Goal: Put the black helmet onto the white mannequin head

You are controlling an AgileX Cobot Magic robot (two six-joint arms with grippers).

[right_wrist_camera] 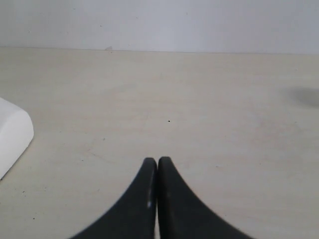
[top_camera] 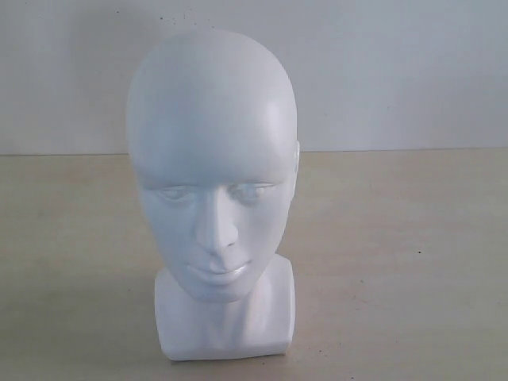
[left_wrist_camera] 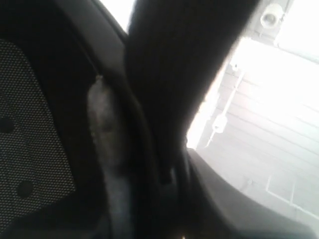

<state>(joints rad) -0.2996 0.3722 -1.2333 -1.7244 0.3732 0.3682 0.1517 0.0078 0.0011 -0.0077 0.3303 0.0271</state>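
the white mannequin head (top_camera: 210, 175) stands upright on the pale wooden table (top_camera: 397, 262), face turned to the exterior camera, bare on top, with a plain light wall (top_camera: 397, 71) behind it. no arm shows in that view.

the black helmet (left_wrist_camera: 60, 59) shows only in the left wrist view, and it sits so close to the lens that it fills most of the picture. we make out its inside: a dotted mesh pad (left_wrist_camera: 30, 139), a grey fuzzy strip (left_wrist_camera: 104, 134) beside it, and a broad black band crossing in front, all blurred. bright room shows past its edge. we cannot tell which of the dark shapes belong to the left gripper, so we cannot tell how wide its jaws stand or whether they clamp the helmet.

the right gripper (right_wrist_camera: 157, 162) hangs low over bare table, its two black fingers pressed tip to tip with nothing between them. a corner of the head's blocky white base (right_wrist_camera: 12, 134) shows off to one side, apart from the fingers.
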